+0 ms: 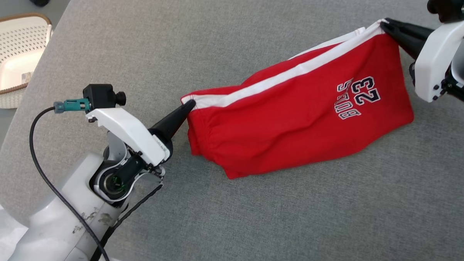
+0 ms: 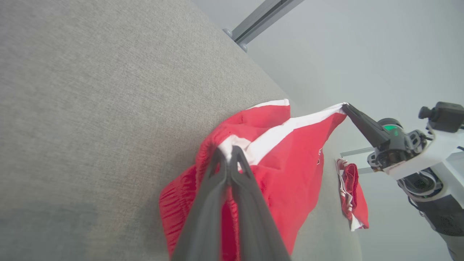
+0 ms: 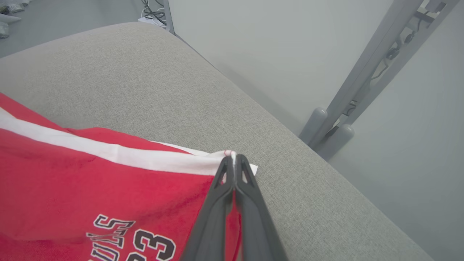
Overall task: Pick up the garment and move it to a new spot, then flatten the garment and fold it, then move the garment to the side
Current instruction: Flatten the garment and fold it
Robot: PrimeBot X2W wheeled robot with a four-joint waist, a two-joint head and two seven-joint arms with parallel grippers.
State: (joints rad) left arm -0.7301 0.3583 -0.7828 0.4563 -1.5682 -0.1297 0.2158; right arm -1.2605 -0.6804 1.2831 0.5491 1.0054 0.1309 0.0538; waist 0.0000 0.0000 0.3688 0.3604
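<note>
The garment (image 1: 293, 116) is a pair of red shorts with a white stripe and a "23" print, stretched between both grippers above the grey padded table (image 1: 235, 215). My left gripper (image 1: 190, 104) is shut on its left white-striped corner, and my right gripper (image 1: 384, 23) is shut on its right corner. The garment's lower part droops onto the table. In the left wrist view the fingers pinch the white edge of the garment (image 2: 290, 152), with the right gripper (image 2: 346, 106) holding the far corner. In the right wrist view my right gripper (image 3: 233, 159) clamps the white hem of the garment (image 3: 90, 181).
A white perforated basket (image 1: 9, 57) stands off the table's left edge. Another red and white cloth (image 2: 353, 195) lies on the table's right end. A grey metal frame (image 3: 362, 79) stands past the table's edge. Bare table lies in front of the garment.
</note>
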